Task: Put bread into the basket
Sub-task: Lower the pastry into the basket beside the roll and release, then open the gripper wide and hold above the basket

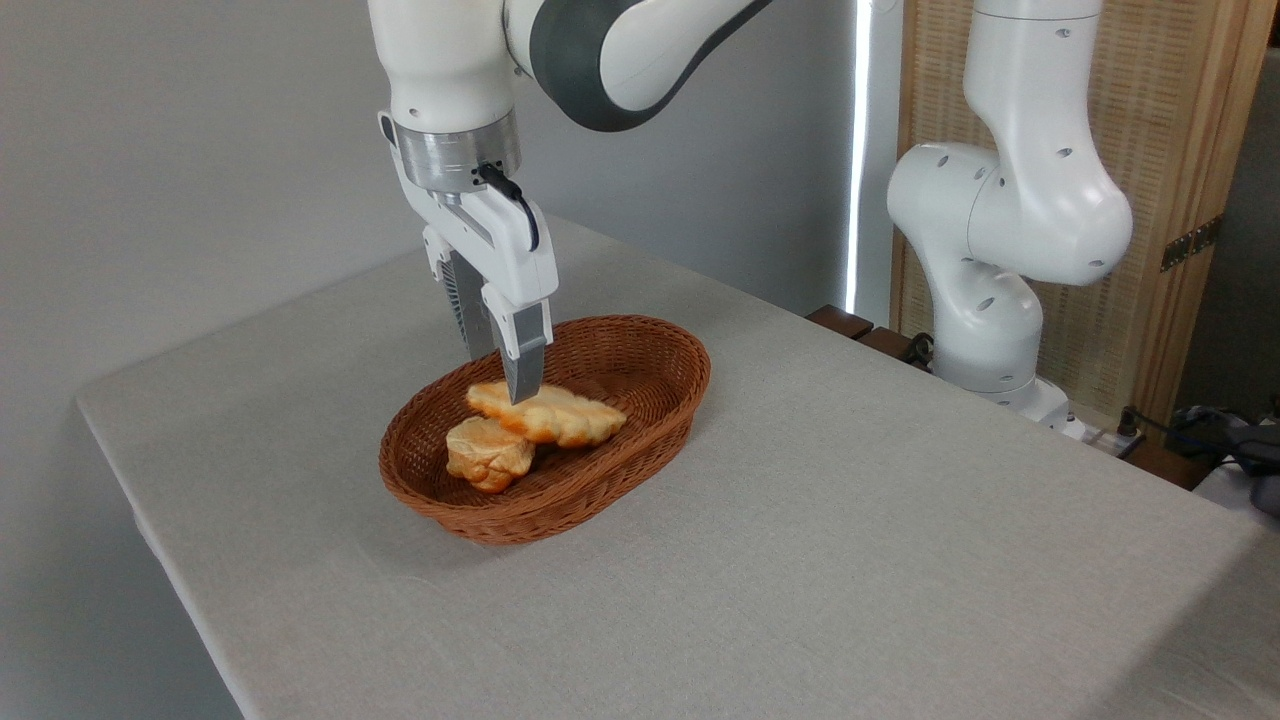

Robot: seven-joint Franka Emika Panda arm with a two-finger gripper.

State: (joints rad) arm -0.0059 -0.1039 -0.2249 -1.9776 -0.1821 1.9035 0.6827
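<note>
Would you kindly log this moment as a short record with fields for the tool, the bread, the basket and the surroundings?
tool: points down over the basket, fingers either side of the long loaf's left end
tool state: just released, still opening
bread: long golden-brown loaf inside the basket, leaning on a smaller bread piece
basket: oval brown wicker, on the grey tablecloth
surroundings: arm base at the table's far right edge
</note>
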